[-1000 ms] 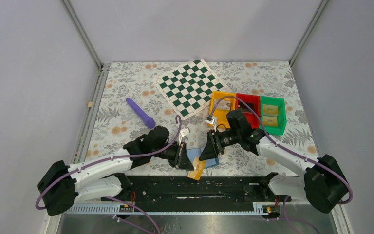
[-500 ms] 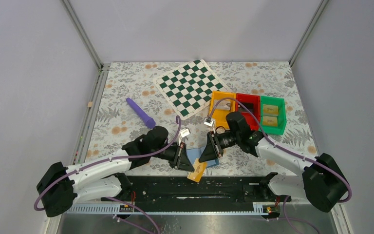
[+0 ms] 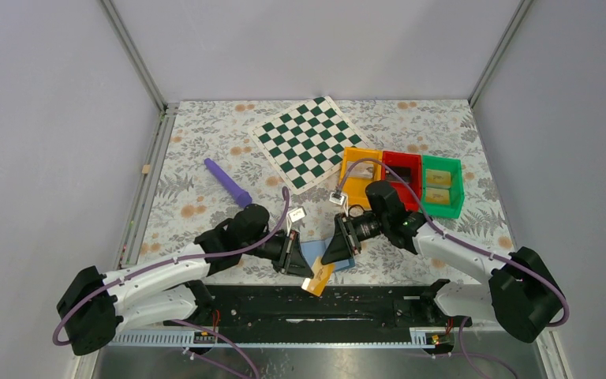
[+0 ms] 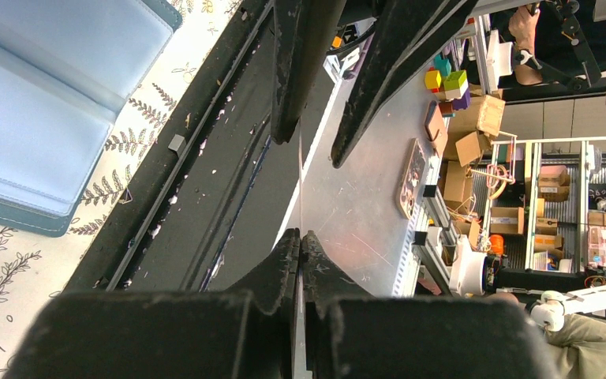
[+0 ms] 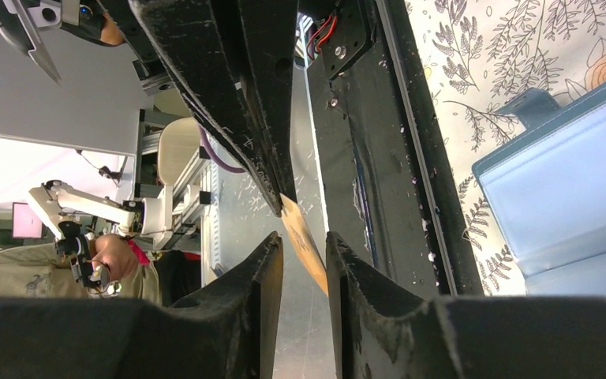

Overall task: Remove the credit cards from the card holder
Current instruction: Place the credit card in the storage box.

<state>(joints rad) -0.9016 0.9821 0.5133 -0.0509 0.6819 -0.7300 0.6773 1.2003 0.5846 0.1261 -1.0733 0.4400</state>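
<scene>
Well, I am judging the yellow card [image 5: 306,249] as light, stiff and slippery, best pinched on its flat faces. It is hanging just beside the blue wallet [image 3: 321,254]. My left pincer [image 4: 301,235] is pinching one end; the right pincer [image 5: 304,237] is standing spread around the other.

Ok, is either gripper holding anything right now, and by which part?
The left gripper pinches a yellow credit card by one end, outside the blue card holder. The right gripper straddles the card's other end, jaws apart, apparently not gripping.
</scene>
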